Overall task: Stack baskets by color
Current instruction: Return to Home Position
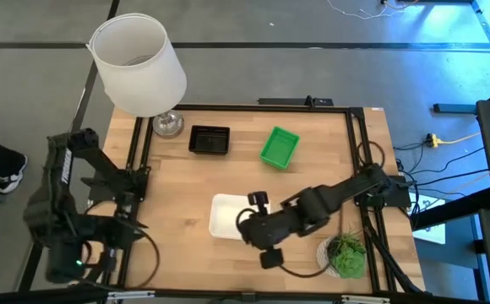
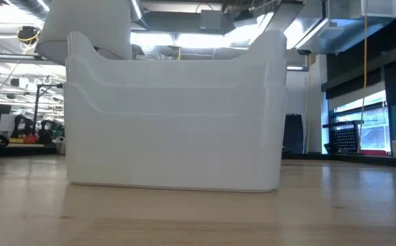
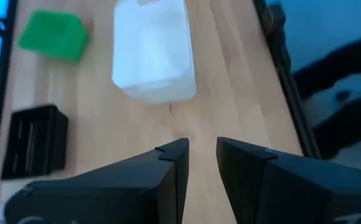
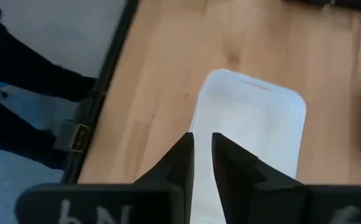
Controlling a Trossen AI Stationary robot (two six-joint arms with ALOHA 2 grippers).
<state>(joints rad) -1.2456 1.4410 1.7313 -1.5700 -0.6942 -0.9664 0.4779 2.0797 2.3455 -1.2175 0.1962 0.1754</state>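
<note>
A white basket [image 1: 226,216] stands on its base on the wooden table, near the front middle; it fills the low view [image 2: 174,116]. A black basket [image 1: 209,140] and a green basket [image 1: 280,147] sit apart from each other farther back. My right gripper [image 4: 202,144] hangs above the white basket's right end [image 4: 249,118], clear of it, with a narrow gap between its fingers and nothing in it. My left gripper [image 3: 202,152] is moving above the table's left edge, tilted down toward the table, its fingers slightly apart and holding nothing.
A lamp with a big white shade [image 1: 138,63] stands at the far left corner on its round clear base [image 1: 167,125]. A small potted plant [image 1: 345,253] sits at the near right. Black frame rails [image 1: 139,169] run along the table's edges. Bare wood lies between the baskets.
</note>
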